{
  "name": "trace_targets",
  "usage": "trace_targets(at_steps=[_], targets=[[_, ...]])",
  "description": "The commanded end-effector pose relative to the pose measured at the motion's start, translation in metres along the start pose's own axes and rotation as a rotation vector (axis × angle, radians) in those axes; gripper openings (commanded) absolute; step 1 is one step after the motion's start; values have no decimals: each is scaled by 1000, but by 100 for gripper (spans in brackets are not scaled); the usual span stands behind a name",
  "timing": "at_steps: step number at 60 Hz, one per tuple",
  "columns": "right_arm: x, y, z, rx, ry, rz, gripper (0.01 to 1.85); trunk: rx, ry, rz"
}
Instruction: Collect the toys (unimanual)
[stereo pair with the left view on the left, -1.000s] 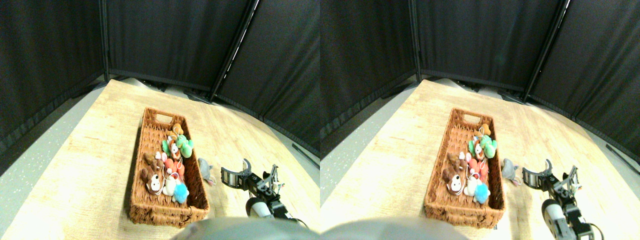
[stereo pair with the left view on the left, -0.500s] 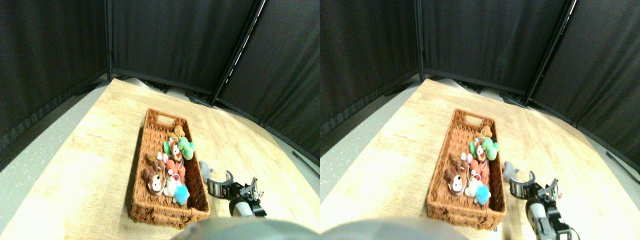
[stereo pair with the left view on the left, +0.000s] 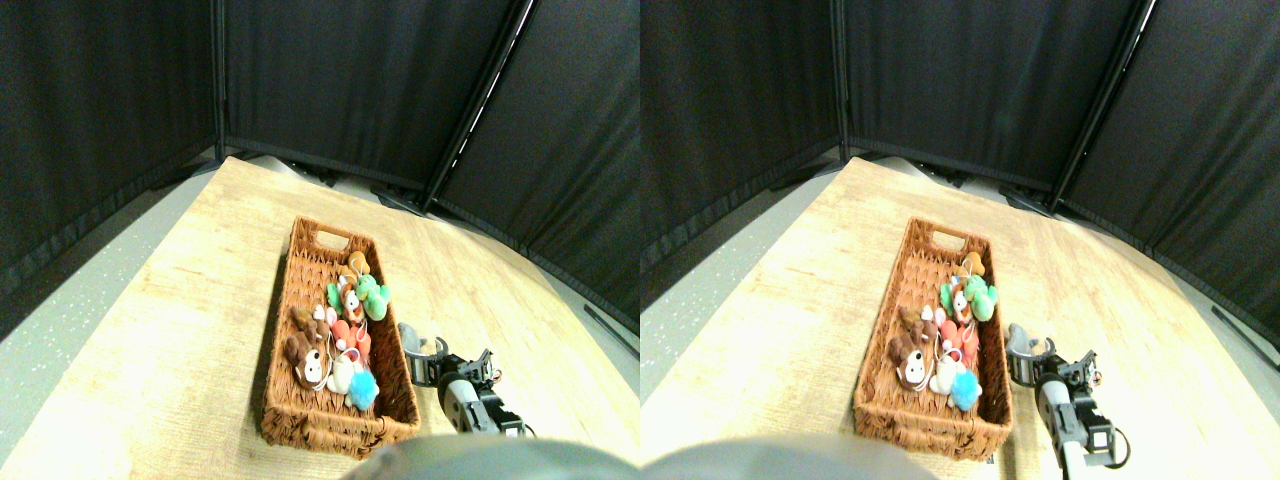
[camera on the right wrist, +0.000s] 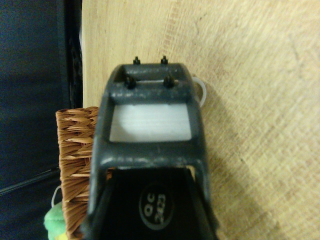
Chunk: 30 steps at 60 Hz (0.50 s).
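Toys (stereo pair with the left view on the left: 340, 335) fill the wicker basket (stereo pair with the left view on the left: 296, 418); one grey toy (stereo pair with the left view on the left: 407, 332) lies outside.

- The right gripper (stereo pair with the left view on the left: 425, 352) has come in leftward toward the basket (stereo pair with the left view on the left: 300, 300), from well apart on the bare table (stereo pair with the left view on the left: 180, 330) to just beside the basket's right wall.
- It now sits over the grey toy (stereo pair with the left view on the left: 407, 332) lying outside the basket; a second ago that toy lay clear of the jaws, now only its upper edge shows above them.
- The arm behind the gripper has swung in with it and lies closer to the basket.
- The camera has shifted slightly since a second ago.
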Motion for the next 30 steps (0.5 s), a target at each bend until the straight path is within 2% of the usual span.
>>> trace_targets(at_steps=[1, 19, 27, 30], targets=[[7, 1, 2, -24, -11, -1, 73, -32, 24, 22], [13, -1, -9, -35, 34, -30, 62, -45, 29, 28], [14, -3, -13, -21, 53, -21, 59, -50, 27, 33], [17, -3, -14, -28, 59, -5, 53, -51, 24, 34]])
